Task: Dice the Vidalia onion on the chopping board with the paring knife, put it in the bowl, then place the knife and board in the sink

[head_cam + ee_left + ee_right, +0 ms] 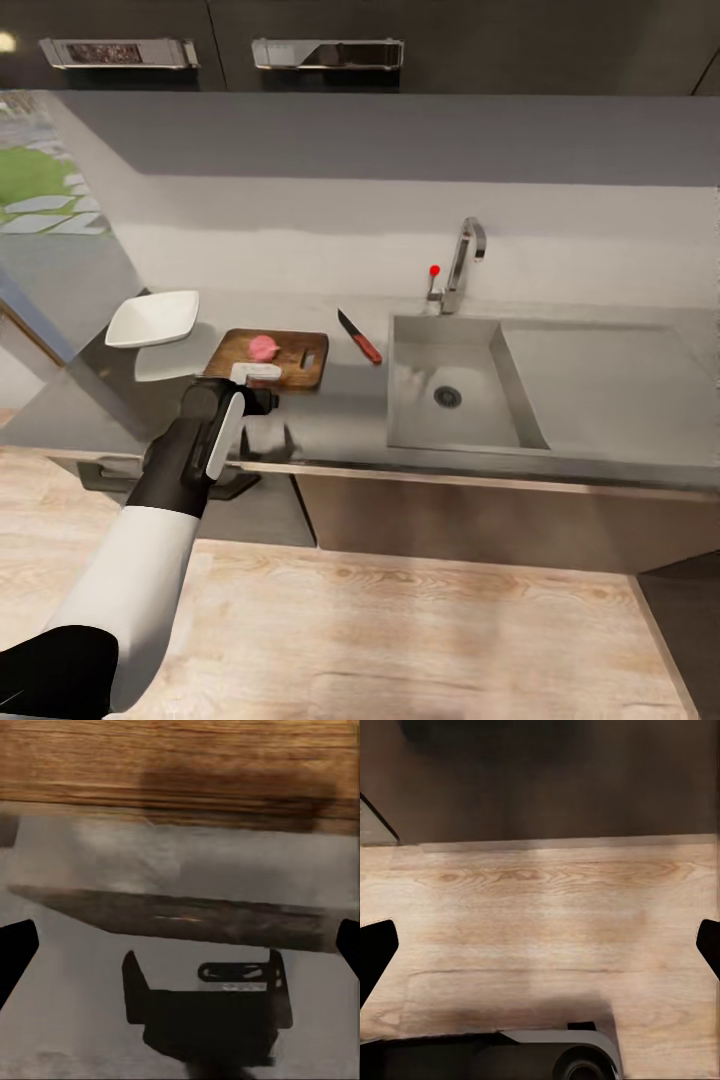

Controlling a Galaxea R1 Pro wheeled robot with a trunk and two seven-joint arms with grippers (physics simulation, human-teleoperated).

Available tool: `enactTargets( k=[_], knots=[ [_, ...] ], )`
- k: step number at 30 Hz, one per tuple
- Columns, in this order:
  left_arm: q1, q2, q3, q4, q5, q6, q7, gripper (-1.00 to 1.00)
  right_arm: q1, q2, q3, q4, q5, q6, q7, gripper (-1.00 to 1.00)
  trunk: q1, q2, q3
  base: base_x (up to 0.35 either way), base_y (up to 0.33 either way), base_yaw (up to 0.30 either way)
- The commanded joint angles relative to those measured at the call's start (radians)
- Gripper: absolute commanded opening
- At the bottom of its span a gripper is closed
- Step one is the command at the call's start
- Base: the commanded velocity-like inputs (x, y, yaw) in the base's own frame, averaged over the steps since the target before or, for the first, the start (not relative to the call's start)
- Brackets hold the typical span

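The pinkish Vidalia onion (264, 346) lies whole on the dark-brown chopping board (268, 358), left of the sink (450, 390) on the grey countertop (340, 420). On the worktop between board and basin rests the red-handled paring knife (360, 337). Left of the board stands the white bowl (152, 318). My left gripper (254, 380) hovers at the board's near edge, just in front of the onion. In the left wrist view this gripper (180, 945) is open over grey worktop, brown wood (180, 765) beyond it. My right gripper (540, 945) is open over wooden floor.
A chrome tap (462, 262) with a red knob (434, 269) stands behind the basin, and a flat drainboard (600, 380) lies to its right. Dark cabinet fronts (450, 530) run below the counter, with light wooden floor (420, 640) in front.
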Motion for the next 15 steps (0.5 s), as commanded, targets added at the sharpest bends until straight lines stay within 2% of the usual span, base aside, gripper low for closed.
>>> enactTargets(
  k=[1, 15],
  knots=[
    [-0.001, 0.000, -0.001, -0.001, 0.007, 0.004, 0.008, 1.00, 0.000, 0.000, 0.004, -0.002, -0.011, -0.001, 0.006, 1.00, 0.000, -0.002, -0.002, -0.336, 0.000, 0.000],
    [-0.001, 0.000, -0.001, -0.001, 0.009, 0.004, 0.008, 1.00, 0.000, 0.000, 0.004, -0.002, -0.010, -0.001, 0.006, 1.00, 0.000, -0.002, -0.002, -0.336, 0.000, 0.000]
  ],
)
